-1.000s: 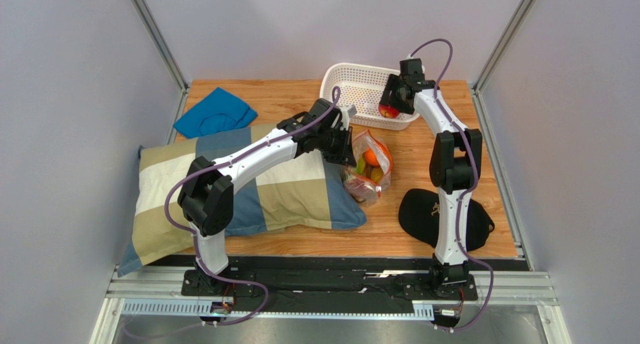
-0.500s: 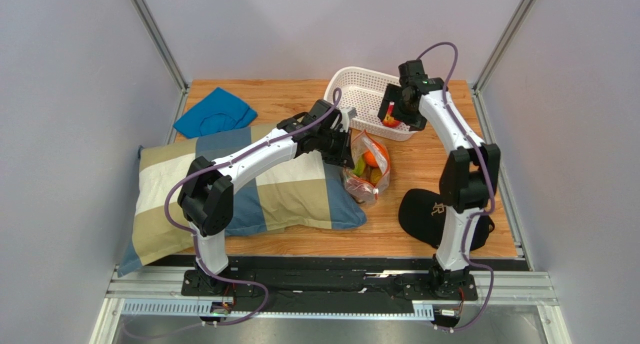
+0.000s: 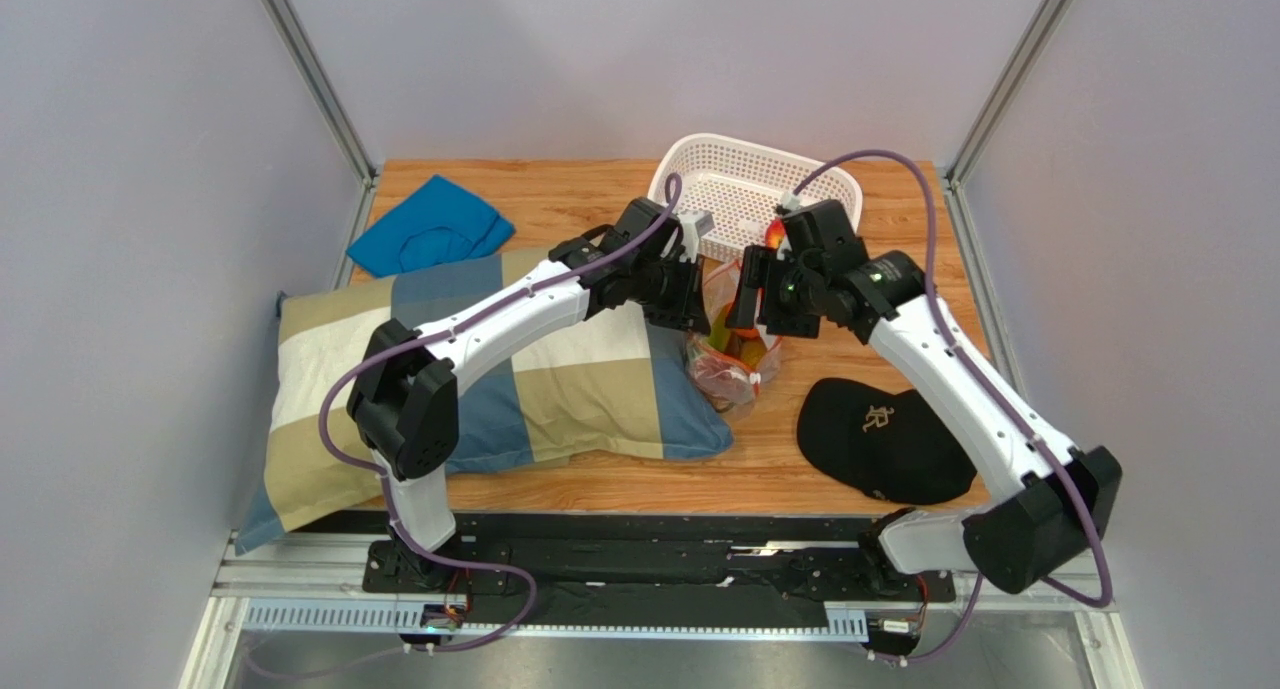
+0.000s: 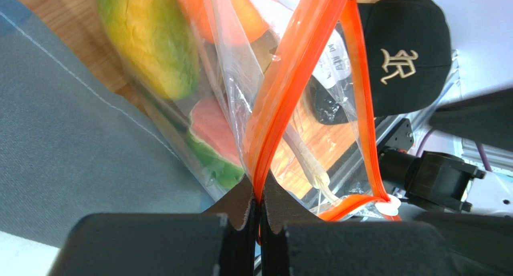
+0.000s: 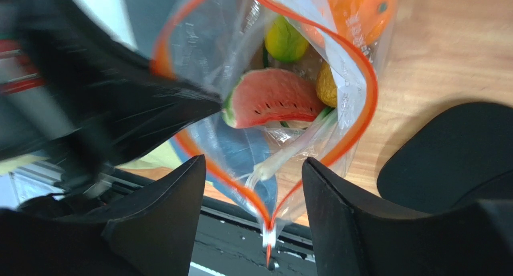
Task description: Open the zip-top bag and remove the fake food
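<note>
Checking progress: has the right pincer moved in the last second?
Yes. The right pincer left the white basket and came nearer, to the zip-top bag mouth.

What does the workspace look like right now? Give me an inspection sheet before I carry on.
Surface: wooden tabletop, bare wood showing at the back.
Job's things: zip-top bag beside the pillow, mouth open; watermelon slice, orange and yellow-green piece inside.
Clutter: patchwork pillow, blue cloth, black cap, white perforated basket.
End effectors: left end effector shut on the bag's orange zip strip; right end effector open at the bag's mouth, holding nothing.
Cables: left purple cable loops beside its arm; right purple cable arches over the basket.
Surroundings: grey walls, metal frame posts; nothing else seen.
</note>
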Controlling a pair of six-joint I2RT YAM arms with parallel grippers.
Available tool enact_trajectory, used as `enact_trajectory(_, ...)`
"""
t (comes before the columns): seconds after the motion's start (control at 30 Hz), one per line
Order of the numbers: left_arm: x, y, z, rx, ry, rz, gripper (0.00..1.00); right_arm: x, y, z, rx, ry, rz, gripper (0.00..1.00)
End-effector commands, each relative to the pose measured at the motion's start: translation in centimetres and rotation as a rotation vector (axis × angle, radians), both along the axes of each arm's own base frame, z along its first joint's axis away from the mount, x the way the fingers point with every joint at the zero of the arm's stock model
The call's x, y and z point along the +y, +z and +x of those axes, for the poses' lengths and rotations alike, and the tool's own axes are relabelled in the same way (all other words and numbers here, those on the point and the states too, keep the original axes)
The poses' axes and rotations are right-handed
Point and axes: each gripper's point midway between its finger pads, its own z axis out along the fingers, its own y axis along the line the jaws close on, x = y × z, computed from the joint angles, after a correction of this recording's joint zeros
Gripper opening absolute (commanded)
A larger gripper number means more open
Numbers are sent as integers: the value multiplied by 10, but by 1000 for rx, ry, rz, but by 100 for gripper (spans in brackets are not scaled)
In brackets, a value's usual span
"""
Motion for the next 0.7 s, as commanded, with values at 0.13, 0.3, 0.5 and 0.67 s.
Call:
enact_trajectory(0.13, -12, 38, -4, -69, -6, -84, 0, 23, -56, -5, 142, 42, -6, 57)
enact_trajectory(0.3, -12, 33, -6, -62, -9, -75, 0, 19, -72, -19, 203, 48, -11, 43)
enact_trajectory(0.5, -13, 30, -8, -54, -19, -75, 0, 25, -77, -42, 258, 129, 30, 51)
enact_trajectory(0.67, -12, 28, -10, -51, -24, -69, 0, 22, -76, -54, 316, 158, 19, 57)
